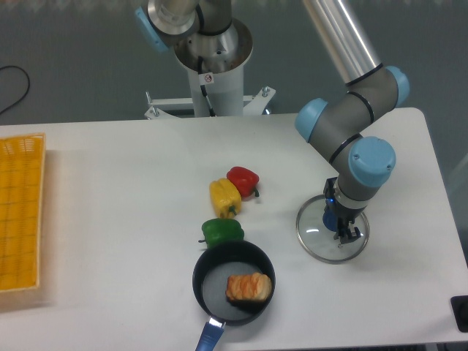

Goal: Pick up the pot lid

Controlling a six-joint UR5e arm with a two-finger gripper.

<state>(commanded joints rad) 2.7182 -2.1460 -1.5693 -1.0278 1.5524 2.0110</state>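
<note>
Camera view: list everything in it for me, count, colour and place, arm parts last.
Pot lid: one, clear, right of centre
Lid knob: one, blue, on the lid
Pan: one, black with blue handle, bottom centre
Food item: one, orange-brown, inside pan
Peppers: three, green, yellow, red, above pan
Crate: one, yellow, left edge
Cable: one, black, upper left
Object: one, black, lower right corner, unclear
Table: one, pale, beneath
Arm: one, grey and blue, upper right
Pincer: one, greyish, at lid
</note>
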